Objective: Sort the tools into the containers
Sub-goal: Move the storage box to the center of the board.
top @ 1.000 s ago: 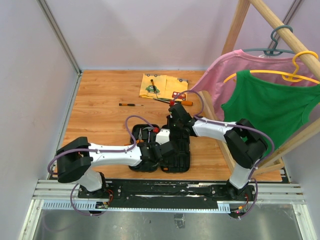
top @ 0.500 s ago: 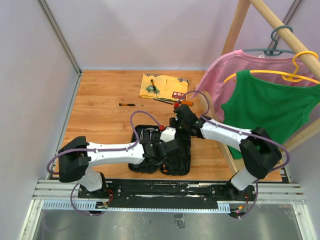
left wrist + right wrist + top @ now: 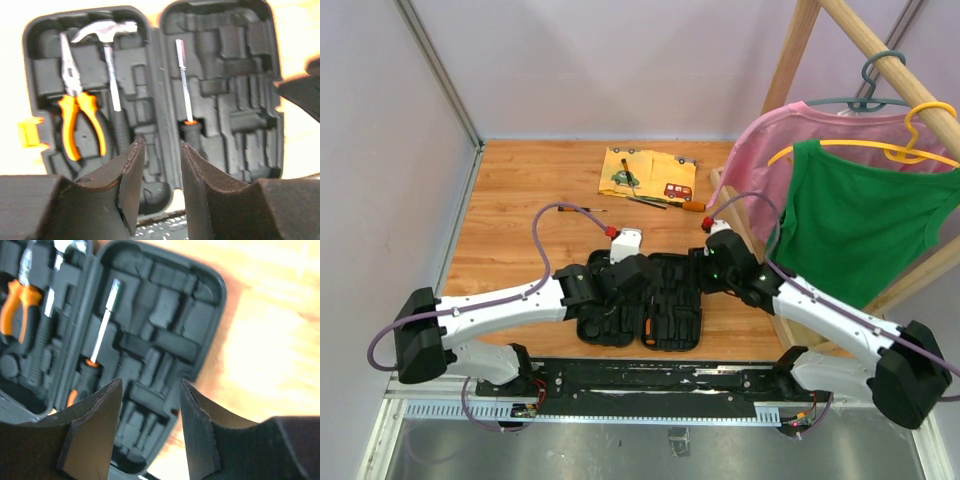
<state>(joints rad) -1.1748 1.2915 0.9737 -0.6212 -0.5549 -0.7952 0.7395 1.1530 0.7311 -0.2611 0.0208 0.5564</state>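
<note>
The black plastic clamshell tool case (image 3: 240, 75) lies open on the wooden table (image 3: 520, 200), just ahead of the arm bases. Inside it sit the orange-handled pliers (image 3: 75, 112), the steel claw hammer with a black handle (image 3: 111, 75) and one orange-and-black-handled screwdriver (image 3: 184, 80), each in a moulded slot. The left hand (image 3: 157, 165) hangs over the case with its fingers spread and nothing between them. The right hand (image 3: 150, 415) hangs over the case's right half, also spread and empty.

Beyond the case, a thin dark screwdriver (image 3: 582, 209) lies alone on the table, and more tools rest on or beside the yellow cloth printed with cars (image 3: 645, 170).

Likely trouble: the thin screwdriver lies flat, so fingers may scrape the table or roll it away. A pinch near the cloth could gather fabric with the tool. Both arms crowd the case, so a careless reach could knock them together or push the case askew.

The tools by the cloth overlap, so I cannot count them. In the top view the arms cover part of the case. In both wrist views the fingers hide its near end, and both are soft.
</note>
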